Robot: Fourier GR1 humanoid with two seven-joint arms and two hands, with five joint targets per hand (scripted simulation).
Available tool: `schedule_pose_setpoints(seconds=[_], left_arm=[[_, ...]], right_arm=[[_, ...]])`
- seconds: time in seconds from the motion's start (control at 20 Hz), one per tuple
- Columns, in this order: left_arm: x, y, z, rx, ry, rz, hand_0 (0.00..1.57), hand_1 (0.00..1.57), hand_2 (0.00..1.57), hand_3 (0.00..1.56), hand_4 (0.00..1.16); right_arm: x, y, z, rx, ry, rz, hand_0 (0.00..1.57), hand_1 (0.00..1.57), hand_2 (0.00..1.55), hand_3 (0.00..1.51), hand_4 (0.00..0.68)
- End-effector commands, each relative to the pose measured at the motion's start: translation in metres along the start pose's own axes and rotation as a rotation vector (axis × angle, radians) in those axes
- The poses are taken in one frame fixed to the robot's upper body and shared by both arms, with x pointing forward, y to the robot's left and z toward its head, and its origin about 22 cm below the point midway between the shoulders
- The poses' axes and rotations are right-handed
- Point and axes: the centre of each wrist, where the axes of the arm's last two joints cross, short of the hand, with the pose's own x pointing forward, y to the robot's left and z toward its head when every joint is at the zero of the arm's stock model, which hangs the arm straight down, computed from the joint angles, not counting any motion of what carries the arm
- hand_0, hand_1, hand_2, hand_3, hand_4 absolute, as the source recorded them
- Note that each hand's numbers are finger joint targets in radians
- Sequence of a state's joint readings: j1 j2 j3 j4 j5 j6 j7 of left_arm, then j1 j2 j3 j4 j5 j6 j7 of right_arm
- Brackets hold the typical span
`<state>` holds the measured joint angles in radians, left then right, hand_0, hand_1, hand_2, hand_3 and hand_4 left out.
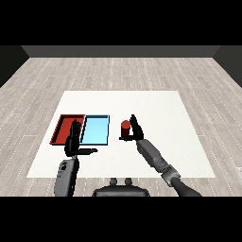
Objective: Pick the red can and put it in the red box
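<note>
1. Red and cylindrical, the small red can [125, 128] stands upright on the white table [160, 113], just right of the shallow light blue tray [96, 130] and well apart from the shallow red tray [66, 129] further left.
2. The right hand [136, 128] sits just beside the can on its right, fingers raised and spread, not yet wrapped round it.
3. The step in hand looks like the grasp: the fingers should curl round the can's middle, keeping it upright, before any lift.
4. Lifting straight up first would help it pass over the blue tray on the way to the red one.
5. The left hand [73, 141] hovers with fingers apart above the trays' near edge, holding nothing; it should keep out of the can's path.
</note>
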<state>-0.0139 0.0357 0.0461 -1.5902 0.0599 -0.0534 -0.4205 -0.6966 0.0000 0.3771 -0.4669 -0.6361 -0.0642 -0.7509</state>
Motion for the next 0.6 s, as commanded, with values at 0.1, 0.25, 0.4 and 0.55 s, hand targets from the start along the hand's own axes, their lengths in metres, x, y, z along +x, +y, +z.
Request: schedule_pose_setpoints(seconds=[0.1,0.25,0.4,0.55], left_arm=[[0.009,0.014,-0.008,-0.009,0.001,-0.019,0.0,0.0,0.0,0.0,0.0],[-0.004,0.006,-0.002,-0.013,-0.006,-0.021,0.0,0.0,0.0,0.0,0.0],[0.004,0.016,0.005,-0.024,-0.015,-0.021,0.0,0.0,0.0,0.0,0.0],[-0.004,0.0,0.0,-0.008,-0.003,-0.009,0.0,0.0,0.0,0.0,0.0]], right_arm=[[-0.005,-0.003,0.004,0.015,0.005,-0.031,0.0,0.0,0.0,0.0,0.0],[0.01,0.012,-0.01,0.022,-0.002,-0.049,0.0,0.0,0.0,0.0,0.0],[0.015,0.019,-0.024,0.05,0.015,-0.047,0.0,0.0,0.0,0.0,0.0],[0.014,0.017,-0.019,0.033,0.026,-0.028,0.0,0.0,0.0,0.0,0.0]])
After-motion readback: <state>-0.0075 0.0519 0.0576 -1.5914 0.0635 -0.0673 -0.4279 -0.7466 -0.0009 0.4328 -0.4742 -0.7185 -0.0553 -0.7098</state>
